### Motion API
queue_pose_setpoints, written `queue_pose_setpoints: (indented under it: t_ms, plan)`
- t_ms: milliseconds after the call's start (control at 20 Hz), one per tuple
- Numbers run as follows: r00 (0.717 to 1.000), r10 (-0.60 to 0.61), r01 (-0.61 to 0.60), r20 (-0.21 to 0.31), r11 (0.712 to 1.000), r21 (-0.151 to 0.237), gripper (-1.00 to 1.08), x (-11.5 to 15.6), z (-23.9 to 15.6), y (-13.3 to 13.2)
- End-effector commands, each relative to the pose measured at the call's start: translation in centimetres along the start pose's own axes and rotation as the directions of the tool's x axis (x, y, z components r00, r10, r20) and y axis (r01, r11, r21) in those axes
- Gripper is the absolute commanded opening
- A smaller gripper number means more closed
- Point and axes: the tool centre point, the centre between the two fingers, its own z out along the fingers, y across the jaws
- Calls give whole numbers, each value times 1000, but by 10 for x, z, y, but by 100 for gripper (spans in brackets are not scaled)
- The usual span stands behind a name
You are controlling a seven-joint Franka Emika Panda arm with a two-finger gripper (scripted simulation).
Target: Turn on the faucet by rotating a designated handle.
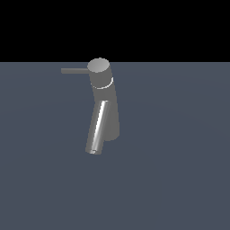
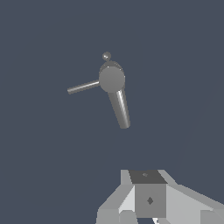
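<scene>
While tapered grey faucet [image 1: 106, 112] gleams, thin handle [image 1: 74, 71] projects sideways

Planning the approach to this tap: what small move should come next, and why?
Probably bring the tool down toward the handle, near its free end. The exterior view shows no arm near the faucet, and the wrist view shows the handle untouched, well away from the tool.

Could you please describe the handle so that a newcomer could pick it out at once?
Find the grey faucet standing alone on the flat surface. From its cylindrical cap, the handle projects sideways toward the exterior view's left. It is a thin, straight, dark rod, far slimmer than the shiny slanted spout.
</scene>
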Motion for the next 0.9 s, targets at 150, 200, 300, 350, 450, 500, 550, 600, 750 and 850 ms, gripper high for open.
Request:
queue_pose_setpoints:
  t_ms: [150, 200, 300, 350, 450, 500, 550, 600, 750, 850]
  plan:
    - [988, 150, -149, -39, 988, 40, -100, 3, 25, -16]
    - [983, 177, -175, -46, 983, 47, -100, 4, 29, -19]
    - [971, 230, -226, -58, 972, 63, -100, 6, 38, -25]
    - [964, 256, -252, -64, 965, 71, -100, 7, 42, -28]
    - [948, 308, -302, -74, 949, 88, -100, 10, 50, -34]
    - [939, 334, -326, -80, 940, 97, -100, 12, 55, -37]
    - [929, 359, -350, -84, 931, 105, -100, 13, 59, -40]
    - [919, 384, -374, -89, 921, 114, -100, 15, 63, -43]
    - [884, 456, -441, -101, 886, 141, -100, 21, 75, -52]
    - [858, 502, -483, -107, 861, 159, -100, 26, 82, -58]
